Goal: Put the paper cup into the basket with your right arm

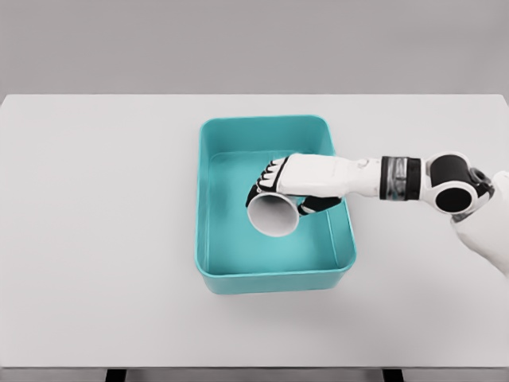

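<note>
1. The right hand (290, 187) reaches in from the right, over the teal basket (208, 199) on the white table (95, 239).
2. Its fingers are wrapped around the paper cup (273, 213). The cup is tipped on its side, and its round open mouth faces us.
3. The cup is inside the basket's walls, near the middle. I think it hangs a little above the bottom, but from up here I cannot be sure it is not touching already.
4. To do this step well, the hand should go down slowly until the cup is close to the basket's floor. Then the fingers should open gently, all at once.
5. A cup on its side can roll, so a low, soft drop is best. The hand should lift straight up after, so it does not bump the rim.
6. The thumb is in plain view to the right of the cup. The back of the cup is hidden by the hand.
7. The arm is cut off at the right edge. The left arm does not show at all.
</note>
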